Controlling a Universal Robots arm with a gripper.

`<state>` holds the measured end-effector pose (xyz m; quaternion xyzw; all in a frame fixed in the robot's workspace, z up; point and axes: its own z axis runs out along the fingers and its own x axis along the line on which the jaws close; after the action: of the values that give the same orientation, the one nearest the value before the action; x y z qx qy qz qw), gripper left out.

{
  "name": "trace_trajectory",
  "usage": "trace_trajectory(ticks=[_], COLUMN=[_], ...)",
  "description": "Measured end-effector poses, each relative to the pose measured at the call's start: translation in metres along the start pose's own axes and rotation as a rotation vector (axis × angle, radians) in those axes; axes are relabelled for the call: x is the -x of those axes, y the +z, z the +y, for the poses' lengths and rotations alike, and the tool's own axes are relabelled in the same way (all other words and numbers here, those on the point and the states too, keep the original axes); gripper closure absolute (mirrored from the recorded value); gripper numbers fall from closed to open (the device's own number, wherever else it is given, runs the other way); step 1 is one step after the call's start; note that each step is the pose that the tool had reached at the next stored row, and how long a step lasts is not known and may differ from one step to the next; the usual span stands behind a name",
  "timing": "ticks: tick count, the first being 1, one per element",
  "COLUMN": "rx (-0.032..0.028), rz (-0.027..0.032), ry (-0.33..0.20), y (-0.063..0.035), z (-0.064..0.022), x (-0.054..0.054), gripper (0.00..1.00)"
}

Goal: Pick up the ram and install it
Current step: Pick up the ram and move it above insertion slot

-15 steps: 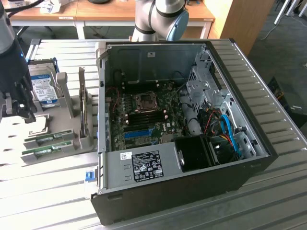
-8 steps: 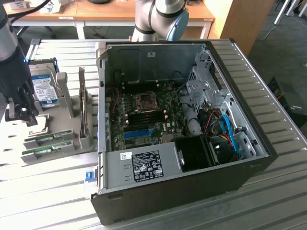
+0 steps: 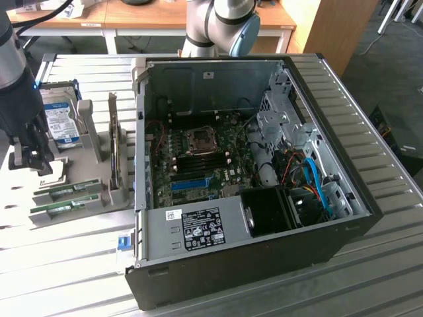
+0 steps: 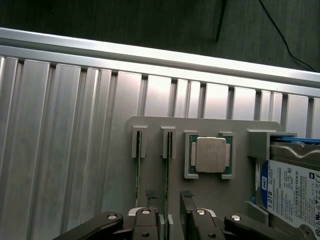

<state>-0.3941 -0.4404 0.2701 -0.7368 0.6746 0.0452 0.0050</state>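
Hand (image 4: pixel 170 222) spread | over thin green ram (image 4: pixel 166 165) | ribbed metal table (image 4: pixel 60 150)

Exterior view slants down from afar; wrist view looks down at a slant, close, onto the shared holder (image 3: pixel 79 173) (image 4: pixel 152 125) under the jaws.

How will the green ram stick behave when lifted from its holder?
Probably stiff and light: the ram stick is a thin, narrow board. It stands on edge in a slotted holder, so it likely lifts straight out, but a sideways push might bend or jam it.
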Motion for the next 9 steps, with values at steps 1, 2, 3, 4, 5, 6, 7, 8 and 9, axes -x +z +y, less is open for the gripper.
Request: trace_trajectory(ticks=[1,2,3,4,5,6,7,8,9], rx=[-0.001,-0.0034,-0.008,-0.0131,-0.0173,-0.0206,-0.0231,-0.0235,-0.0236], rz=[0.0001,0.0002,0.0002,0.0005,0.0004,0.0002,0.0,-0.0002,-0.0002], ry=[0.0,0.0,-0.001,-0.001,-0.001,-0.002,-0.002,-0.002,-0.002], y=[0.0001,0.0001,0.0003,0.0002,0.0001,0.0,0.0,0.0001,0.0001], z=[0.0,0.0002,0.0005,0.0008,0.0009,0.0009,0.0009,0.0009,0.001], x=[-0.0001,0.0,0.0,0.0,0.0,0.0,0.0,0.0,0.0001], gripper=[0.69,0.69,0.69,0.69,0.69,0.69,0.69,0.69,0.69])
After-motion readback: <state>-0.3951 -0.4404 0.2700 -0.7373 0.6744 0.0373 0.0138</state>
